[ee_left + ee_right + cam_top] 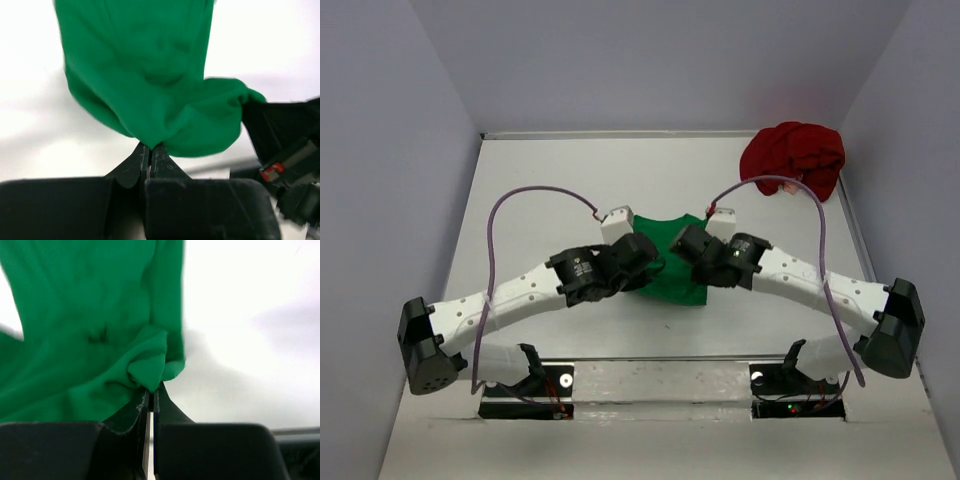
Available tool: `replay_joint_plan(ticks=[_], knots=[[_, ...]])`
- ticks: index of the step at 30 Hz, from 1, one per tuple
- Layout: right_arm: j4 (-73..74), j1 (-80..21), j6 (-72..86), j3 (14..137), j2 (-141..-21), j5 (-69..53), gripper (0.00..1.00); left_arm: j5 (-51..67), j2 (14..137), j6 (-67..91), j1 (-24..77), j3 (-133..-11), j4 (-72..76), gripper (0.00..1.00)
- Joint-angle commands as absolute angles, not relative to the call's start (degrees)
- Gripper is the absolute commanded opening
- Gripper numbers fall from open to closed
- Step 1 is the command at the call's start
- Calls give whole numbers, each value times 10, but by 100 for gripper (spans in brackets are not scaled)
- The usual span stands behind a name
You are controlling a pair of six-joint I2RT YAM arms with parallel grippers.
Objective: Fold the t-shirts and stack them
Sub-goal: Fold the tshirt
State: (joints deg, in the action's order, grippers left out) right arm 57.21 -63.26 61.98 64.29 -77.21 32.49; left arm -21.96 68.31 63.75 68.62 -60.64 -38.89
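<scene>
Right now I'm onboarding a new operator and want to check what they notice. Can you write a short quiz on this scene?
1. Where does the red t-shirt lie, and is it folded?
2. True or false: the left hand is open.
3. The right hand is shut on: A) the green t-shirt B) the red t-shirt C) nothing.
Key: 1, far right corner of the table, bunched up, not folded; 2, false; 3, A.
</scene>
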Motion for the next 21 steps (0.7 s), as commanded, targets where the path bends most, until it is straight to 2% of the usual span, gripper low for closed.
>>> replay_joint_plan(ticks=[1,2,4,12,16,21], knots=[[487,-478,350,721,-809,335,0,-237,747,431,526,-673,-341,0],[450,-431,317,744,-835,301,0,-202,763,411,496,-691,-314,0],[442,-397,255,779,-871,260,0,-178,819,363,426,-721,-299,0],[413,-295,142,911,-1054,71,0,-109,1012,301,329,-869,-281,0],[427,-273,122,976,-1149,36,0,-86,1099,286,308,-936,-284,0],[430,-258,113,1052,-1221,37,0,-79,1141,270,281,-973,-281,0]])
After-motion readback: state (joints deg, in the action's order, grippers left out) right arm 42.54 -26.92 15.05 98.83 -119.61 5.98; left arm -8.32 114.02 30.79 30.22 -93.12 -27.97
